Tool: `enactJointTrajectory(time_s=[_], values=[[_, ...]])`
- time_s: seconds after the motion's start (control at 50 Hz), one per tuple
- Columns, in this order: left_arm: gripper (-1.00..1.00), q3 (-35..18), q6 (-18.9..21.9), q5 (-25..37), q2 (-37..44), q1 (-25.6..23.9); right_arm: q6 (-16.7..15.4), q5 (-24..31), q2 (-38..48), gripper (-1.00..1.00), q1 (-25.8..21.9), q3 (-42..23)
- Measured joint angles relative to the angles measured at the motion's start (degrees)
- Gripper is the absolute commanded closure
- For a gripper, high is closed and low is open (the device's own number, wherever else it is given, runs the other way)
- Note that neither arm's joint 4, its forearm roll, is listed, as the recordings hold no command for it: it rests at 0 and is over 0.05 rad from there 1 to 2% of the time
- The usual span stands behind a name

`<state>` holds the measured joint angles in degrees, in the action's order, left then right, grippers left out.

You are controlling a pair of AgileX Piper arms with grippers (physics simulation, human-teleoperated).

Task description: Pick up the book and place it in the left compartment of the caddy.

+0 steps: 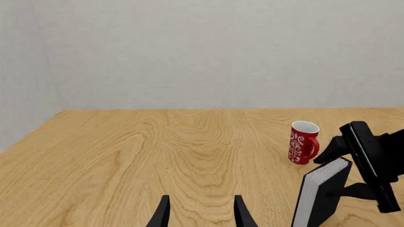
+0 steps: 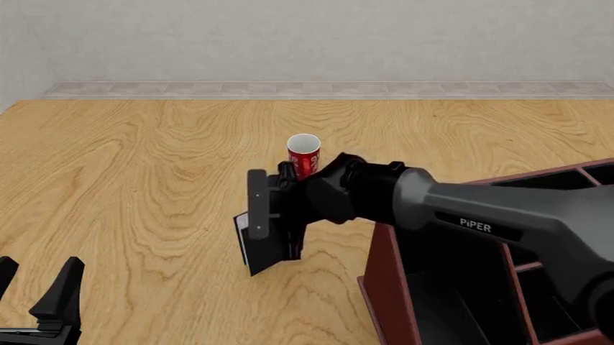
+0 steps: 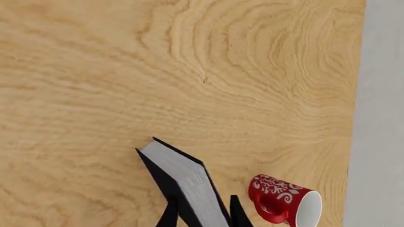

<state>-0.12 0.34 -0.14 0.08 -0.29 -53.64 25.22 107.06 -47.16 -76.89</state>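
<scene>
The black book (image 2: 257, 253) with a white page edge stands tilted in my right gripper (image 2: 272, 233), which is shut on it from above, just in front of the red cup. I cannot tell whether the book is off the table. In the right wrist view the book (image 3: 183, 182) sits between the fingers (image 3: 237, 212). In the left wrist view the book (image 1: 322, 194) and the right gripper (image 1: 363, 163) are off to one side. The caddy (image 2: 384, 284) stands to the right of the book, with its wide black left compartment (image 2: 451, 302) open on top. My left gripper (image 2: 43, 296) is open and empty at the near left.
A red cup (image 2: 304, 154) with a white pattern stands upright just behind the book; it also shows in the left wrist view (image 1: 303, 142) and the right wrist view (image 3: 281, 201). Smaller divided caddy sections (image 2: 566, 302) lie at the far right. A grey wall backs the table.
</scene>
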Motion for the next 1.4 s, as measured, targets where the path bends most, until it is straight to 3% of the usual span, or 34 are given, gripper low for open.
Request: enactJointTrajectory(time_s=[0.38,0.86,1.04,1.26,1.4], values=[[-1.00,0.0,0.0,0.0,0.0,0.0,-1.1,1.8,-2.5,1.00,-0.8,1.8],[-1.00,0.0,0.0,0.0,0.0,0.0,-3.1,8.9,-11.7,1.00,-2.1,3.2],[-1.00,0.0,0.0,0.0,0.0,0.0,1.3,13.5,-15.3,1.00,-4.0,0.7],[-1.00,0.0,0.0,0.0,0.0,0.0,9.8,21.3,-18.3,1.00,-6.0,-4.8],[-1.00,0.0,0.0,0.0,0.0,0.0,17.3,27.7,-18.9,1.00,-7.0,-9.5]])
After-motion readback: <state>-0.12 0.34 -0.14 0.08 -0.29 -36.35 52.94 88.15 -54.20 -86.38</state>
